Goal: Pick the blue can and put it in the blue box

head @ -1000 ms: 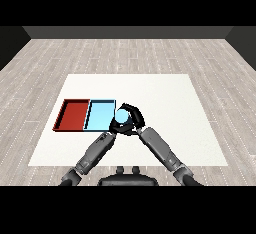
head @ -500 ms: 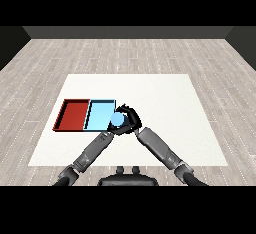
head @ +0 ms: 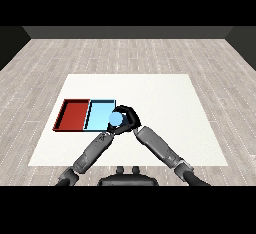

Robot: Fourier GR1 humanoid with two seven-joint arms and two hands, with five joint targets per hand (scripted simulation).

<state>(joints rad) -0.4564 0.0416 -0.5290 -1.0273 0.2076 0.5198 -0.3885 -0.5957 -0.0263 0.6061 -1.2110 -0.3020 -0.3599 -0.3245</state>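
The right hand [head: 127, 116], black with its fingers curled round the small light blue cylindrical can [head: 116, 120], holds it over the near right corner of the light blue rectangular tray [head: 98, 112]. Compared with half a second ago, hand and can have shifted slightly left, further over that tray. The can is tilted, its round top leaning left. The left hand [head: 111, 130] sits just below the can; whether its fingers are curled cannot be told. The red rectangular tray [head: 72, 115] lies touching the blue one's left side on the white table [head: 165, 98].
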